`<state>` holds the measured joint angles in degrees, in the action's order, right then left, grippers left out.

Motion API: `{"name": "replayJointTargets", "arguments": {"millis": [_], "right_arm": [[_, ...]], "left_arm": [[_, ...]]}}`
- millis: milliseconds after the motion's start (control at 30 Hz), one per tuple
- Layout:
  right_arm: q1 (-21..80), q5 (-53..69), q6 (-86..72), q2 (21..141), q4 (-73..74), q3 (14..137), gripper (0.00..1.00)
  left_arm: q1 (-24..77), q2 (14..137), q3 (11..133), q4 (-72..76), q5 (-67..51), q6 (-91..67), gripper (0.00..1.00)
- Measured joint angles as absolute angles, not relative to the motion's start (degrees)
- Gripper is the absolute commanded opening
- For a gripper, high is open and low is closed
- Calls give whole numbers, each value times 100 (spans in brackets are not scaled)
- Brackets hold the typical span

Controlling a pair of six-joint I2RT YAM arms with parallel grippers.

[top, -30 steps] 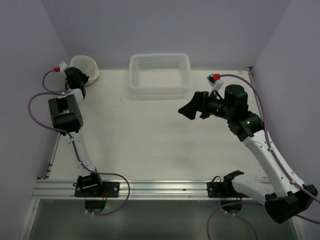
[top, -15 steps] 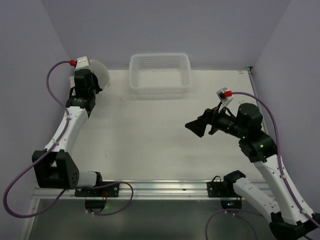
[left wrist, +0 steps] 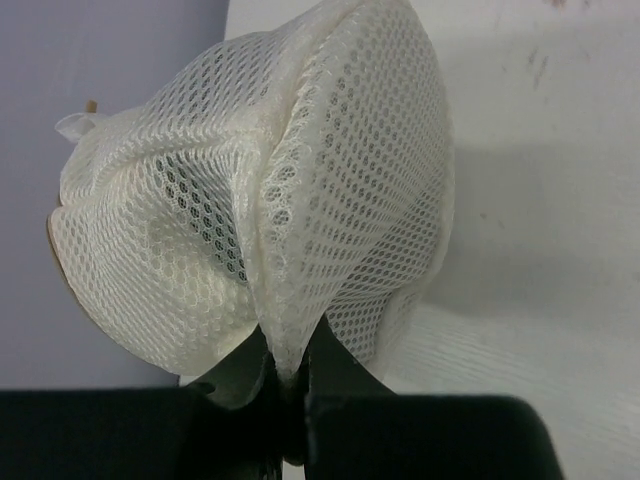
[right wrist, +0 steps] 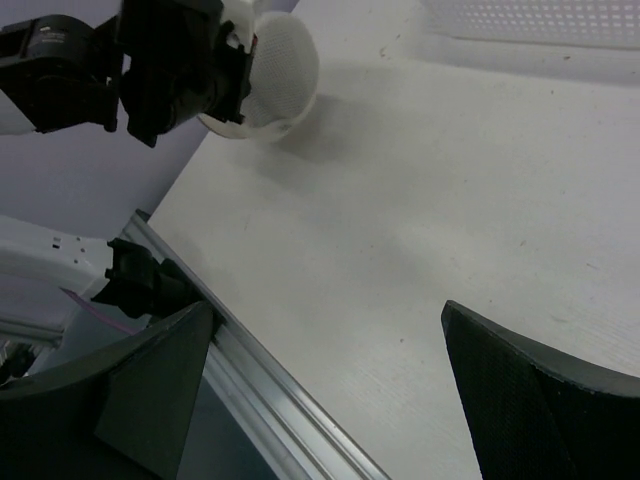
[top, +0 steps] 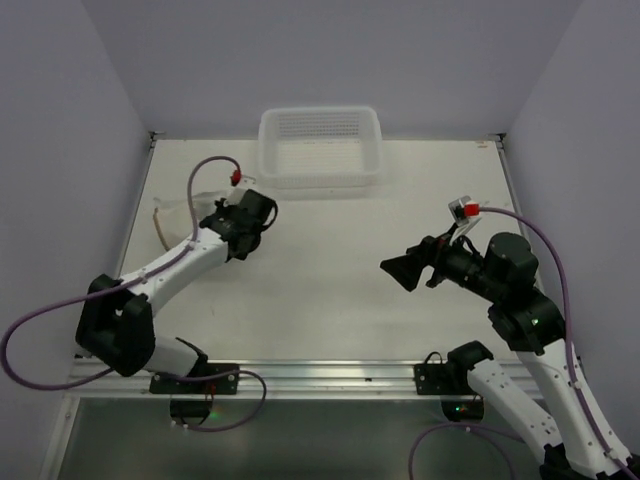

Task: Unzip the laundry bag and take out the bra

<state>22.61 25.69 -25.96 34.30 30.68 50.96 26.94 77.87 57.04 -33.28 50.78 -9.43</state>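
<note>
Laundry bag [left wrist: 300,190], a small drum of whitish translucent mesh, is at the left side of my white table [top: 330,260], a fold of its netting pinched in the left gripper's [left wrist: 288,365] clenched fingers. My right gripper [right wrist: 328,320] hangs well apart on the right, fingers spread wide, empty.

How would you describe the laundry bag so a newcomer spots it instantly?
On the left side of the white table, the left end effector pinches a fold of the laundry bag. Unlike the rigid rectangular basket at the far edge, it is soft, rounded whitish mesh.
</note>
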Motion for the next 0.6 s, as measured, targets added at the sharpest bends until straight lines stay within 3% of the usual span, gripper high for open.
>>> {"name": "replayJointTargets", "arguments": {"millis": [267,333,367,433,467,600], "right_arm": [[2261,2189,-2617,3284,3216,4941,99],[2261,2080,-2615,3199,3258,4934,99],[2261,2038,-2615,3146,3264,4936,99],[2261,1975,-2613,3022,3284,4936,99],[2261,1920,-2611,2965,3299,4936,99],[2261,1743,-2611,2768,3347,4945,99]], "left_arm": [[5190,10355,6820,-4954,5599,-2777,0],[5627,10884,7225,-5218,5564,-3105,13],[5835,11118,7417,-5323,5522,-3214,29],[6184,11437,7767,-5426,5334,-3354,39],[6331,11502,7898,-5411,5196,-3393,53],[6770,11450,8287,-5142,4567,-3393,72]]}}
